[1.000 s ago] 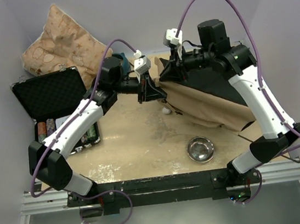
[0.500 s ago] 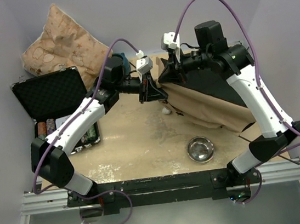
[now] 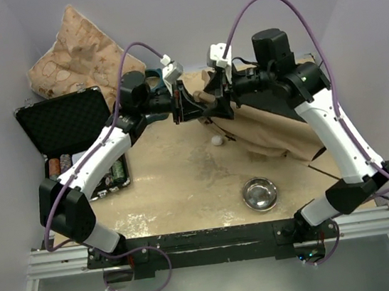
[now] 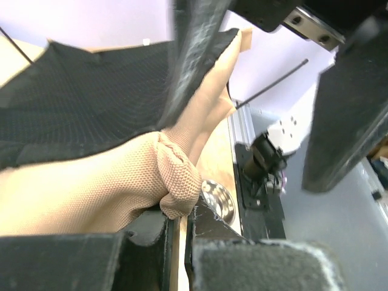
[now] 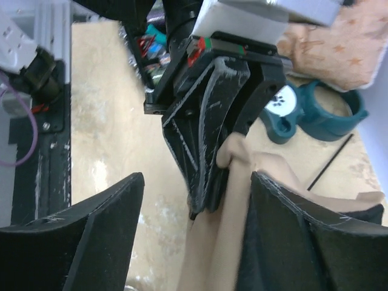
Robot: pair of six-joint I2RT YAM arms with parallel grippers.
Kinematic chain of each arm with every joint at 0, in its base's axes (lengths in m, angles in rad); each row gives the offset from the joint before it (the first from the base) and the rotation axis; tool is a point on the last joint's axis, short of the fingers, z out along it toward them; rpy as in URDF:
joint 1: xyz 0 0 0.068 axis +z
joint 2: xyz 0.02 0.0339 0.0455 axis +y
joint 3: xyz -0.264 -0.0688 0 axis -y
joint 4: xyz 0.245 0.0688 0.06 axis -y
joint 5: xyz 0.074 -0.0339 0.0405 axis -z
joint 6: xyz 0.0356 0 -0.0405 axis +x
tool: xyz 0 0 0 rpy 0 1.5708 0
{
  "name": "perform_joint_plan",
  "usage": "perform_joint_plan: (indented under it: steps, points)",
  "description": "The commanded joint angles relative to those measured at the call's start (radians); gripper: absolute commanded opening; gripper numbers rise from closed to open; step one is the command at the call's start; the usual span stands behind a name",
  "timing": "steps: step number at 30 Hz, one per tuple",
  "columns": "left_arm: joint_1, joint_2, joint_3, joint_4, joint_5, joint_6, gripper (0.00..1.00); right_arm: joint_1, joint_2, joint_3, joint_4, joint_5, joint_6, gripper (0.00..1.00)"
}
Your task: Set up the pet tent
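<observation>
Right fingers (image 5: pixel 91 236) opened, left fingers (image 4: pixel 145 236) pinching tent (image 4: pixel 91 182) edge

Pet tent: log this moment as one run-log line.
pet tent: slumped, not yet standing | left end effector: shut on its tan fabric | right end effector: open, facing the left one

Looking past spread fingers (image 5: pixel 91 242) of right gripper (image 5: pixel 197 177) onto left gripper (image 5: pixel 203 203), pinching tan pet tent (image 5: pixel 212 257) fabric; catching teal ring (image 5: pixel 330 109), pillow (image 5: pixel 333 42) behind.

One tent (image 3: pixel 279 134), one pillow (image 3: pixel 78 53), one case (image 3: pixel 62 123), one bowl (image 3: pixel 260 194).
</observation>
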Motion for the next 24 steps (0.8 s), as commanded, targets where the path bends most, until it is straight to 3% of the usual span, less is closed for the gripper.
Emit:
perform_joint_plan:
  steps: [1,8,18,24]
  points:
    - [0.022,-0.008,-0.002,0.183,0.019,-0.192,0.00,-0.001,-0.151,-0.044,0.135,0.107,0.090,0.78]
    - [0.053,0.026,0.009,0.240,0.012,-0.250,0.00,-0.001,-0.262,-0.121,0.167,0.273,0.106,0.81]
    - [0.168,0.164,0.092,0.202,0.036,-0.243,0.00,-0.001,-0.243,0.117,0.230,0.322,0.274,0.84]
    - [0.251,0.239,0.155,0.169,0.053,-0.209,0.00,-0.017,-0.254,0.215,0.288,0.528,0.280,0.84]
